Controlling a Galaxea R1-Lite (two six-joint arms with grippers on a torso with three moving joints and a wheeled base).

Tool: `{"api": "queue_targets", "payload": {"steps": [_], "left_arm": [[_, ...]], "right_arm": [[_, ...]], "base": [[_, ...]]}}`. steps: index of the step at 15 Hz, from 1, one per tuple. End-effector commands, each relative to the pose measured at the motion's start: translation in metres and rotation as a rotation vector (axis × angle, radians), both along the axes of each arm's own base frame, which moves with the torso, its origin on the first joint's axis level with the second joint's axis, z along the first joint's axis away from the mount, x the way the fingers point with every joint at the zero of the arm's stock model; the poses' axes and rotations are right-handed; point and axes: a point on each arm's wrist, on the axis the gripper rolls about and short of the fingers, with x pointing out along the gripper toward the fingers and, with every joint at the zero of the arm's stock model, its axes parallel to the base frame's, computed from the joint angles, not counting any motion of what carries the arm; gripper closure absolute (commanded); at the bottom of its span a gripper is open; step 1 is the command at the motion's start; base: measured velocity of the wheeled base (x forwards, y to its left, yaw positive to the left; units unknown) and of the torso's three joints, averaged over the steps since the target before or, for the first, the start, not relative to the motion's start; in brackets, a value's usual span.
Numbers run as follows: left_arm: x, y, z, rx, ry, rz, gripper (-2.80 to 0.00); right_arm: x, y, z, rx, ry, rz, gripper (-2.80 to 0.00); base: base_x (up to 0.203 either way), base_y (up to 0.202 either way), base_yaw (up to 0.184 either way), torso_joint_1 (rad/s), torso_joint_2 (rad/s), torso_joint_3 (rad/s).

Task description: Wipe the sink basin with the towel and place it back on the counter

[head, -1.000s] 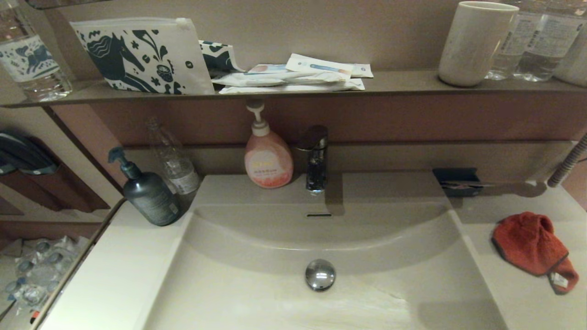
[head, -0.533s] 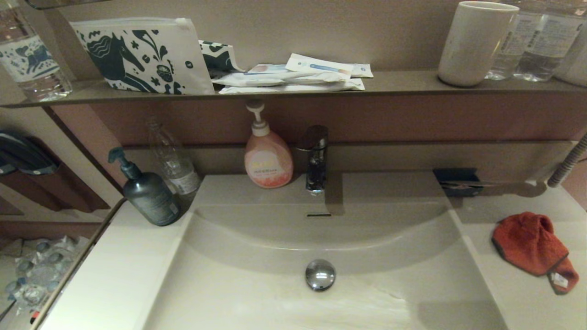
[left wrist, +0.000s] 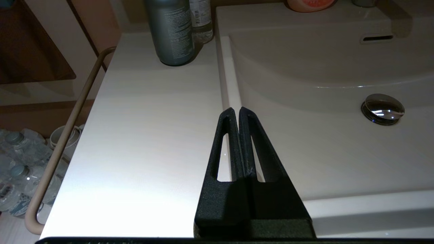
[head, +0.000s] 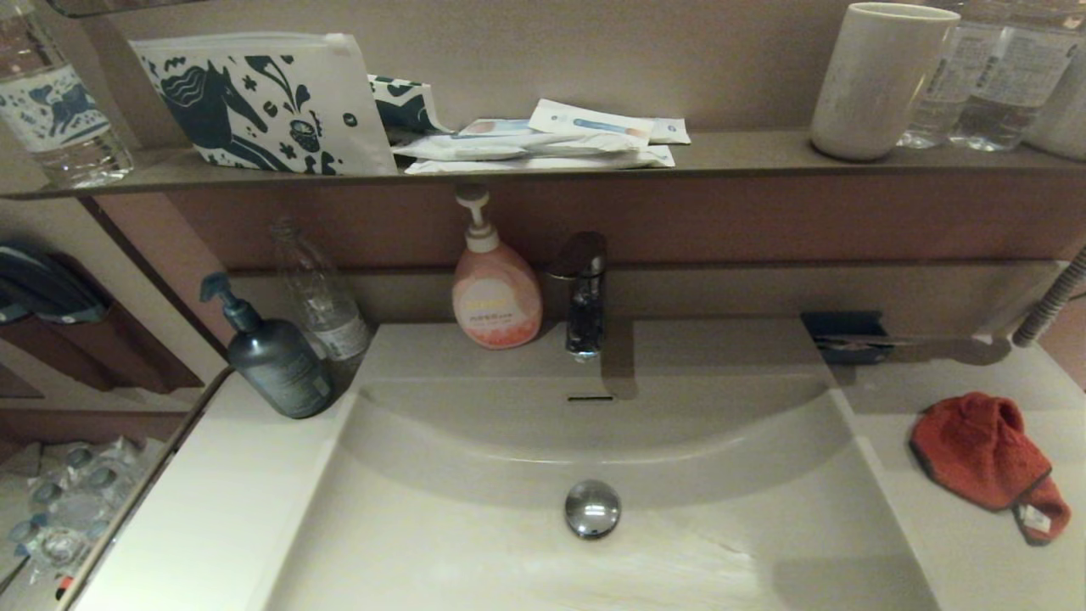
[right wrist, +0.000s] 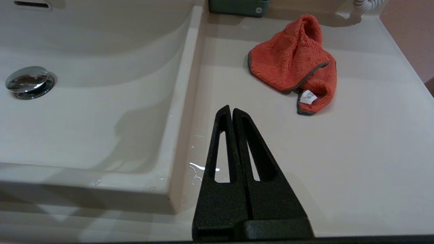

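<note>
The orange-red towel lies crumpled on the off-white counter to the right of the sink basin, its white tag facing the front. My right gripper is shut and empty, held over the counter near the basin's right rim, short of the towel. Over the basin's left rim my left gripper hangs shut, holding nothing. The chrome drain plug sits mid-basin. Neither gripper shows in the head view.
A dark pump bottle and a clear bottle stand on the left counter. A pink soap dispenser and the faucet are behind the basin. A dark box sits behind the towel. Water drops lie by the right rim.
</note>
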Motion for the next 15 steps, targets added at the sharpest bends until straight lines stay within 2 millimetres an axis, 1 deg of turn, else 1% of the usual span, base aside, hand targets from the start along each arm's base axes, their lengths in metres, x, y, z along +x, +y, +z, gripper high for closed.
{"api": "queue_targets", "payload": {"steps": [1, 15], "left_arm": [[0.0000, 0.0000, 0.0001, 0.000, 0.000, 0.000, 0.00], [0.0000, 0.0000, 0.0001, 0.000, 0.000, 0.000, 0.00]], "right_arm": [[0.0000, 0.0000, -0.0001, -0.001, 0.000, 0.000, 0.00], [-0.0001, -0.0002, 0.0006, 0.035, -0.003, -0.008, 0.00]], "base": [[0.000, 0.000, 0.000, 0.000, 0.00, 0.000], [0.000, 0.000, 0.000, 0.000, 0.00, 0.000]]}}
